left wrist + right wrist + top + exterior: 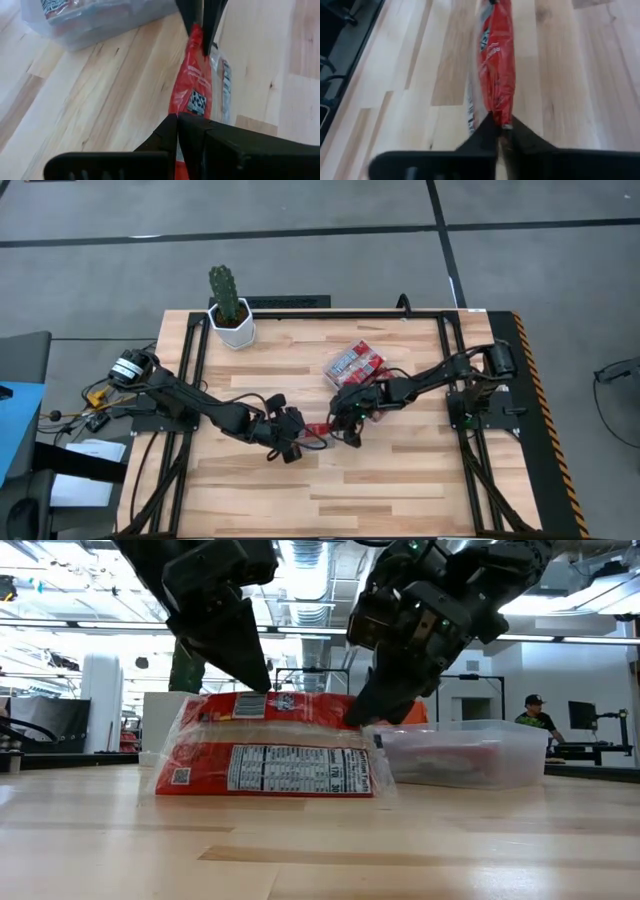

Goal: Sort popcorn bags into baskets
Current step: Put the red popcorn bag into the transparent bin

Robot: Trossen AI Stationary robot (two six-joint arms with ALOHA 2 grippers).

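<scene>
A red popcorn bag (270, 765) stands on its long lower edge on the table's middle, its printed side facing the near edge. My left gripper (258, 685) is shut at its upper edge near the middle, and my right gripper (365, 715) is shut on its right end. In the high view the two grippers meet at the bag (318, 428). The clear plastic basket (500, 755) stands just behind the bag to the right, with several red bags lying in it. My left gripper is shut at the bag's upper edge (176, 112) near its middle. The fingers slant down from the table's left. The bag stands upright, with its lower edge on the table. My right gripper pinches the bag's right end (502, 112) near the top between its two fingers. It comes slanting down from the table's right, with the fingers along the bag's length. The bag stays upright on the table.
A white pot with a cactus (232, 320) stands at the far left of the table. Black frame rails (450, 360) run along the table's sides and far edge. Bare wood lies toward the near edge (330, 490). A person stands in the room beyond (535, 715).
</scene>
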